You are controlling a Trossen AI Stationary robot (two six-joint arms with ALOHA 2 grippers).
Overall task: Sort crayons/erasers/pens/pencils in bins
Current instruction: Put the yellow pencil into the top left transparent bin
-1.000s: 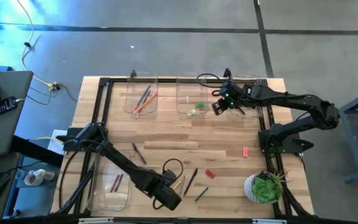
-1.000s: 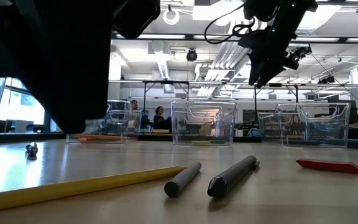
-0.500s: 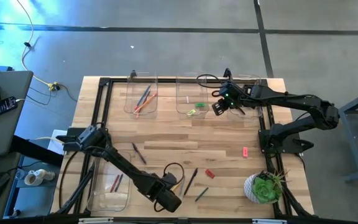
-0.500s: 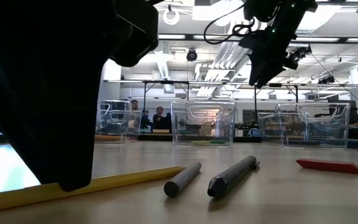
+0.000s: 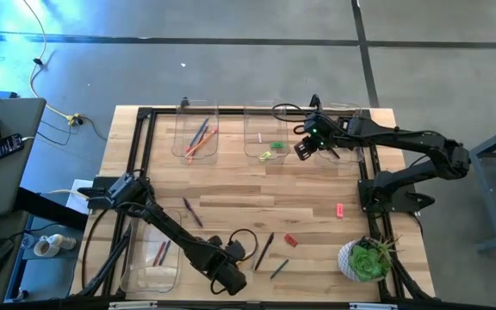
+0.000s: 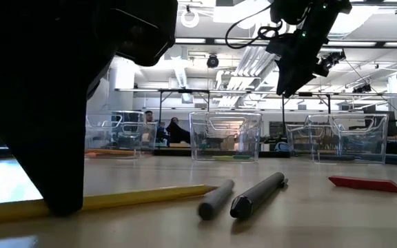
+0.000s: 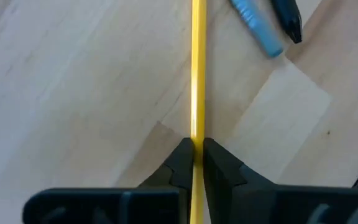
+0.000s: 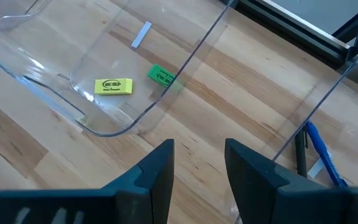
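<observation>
— While the yellow pencil (image 7: 198, 74) lies flat on the wooden surface (image 7: 73, 93), what grips it?
— The left gripper (image 7: 193, 155), pinched shut on it at the near edge; its wrist view and the low view show this.
— And the right gripper (image 8: 199, 163)?
— Parted, empty, above the bins (image 8: 92, 93). People sit in the room beyond.

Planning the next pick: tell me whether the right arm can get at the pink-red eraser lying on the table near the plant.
Probably yes. The right gripper hangs open above the far bins, holding nothing, and the pink-red eraser lies alone on bare wood.
</observation>
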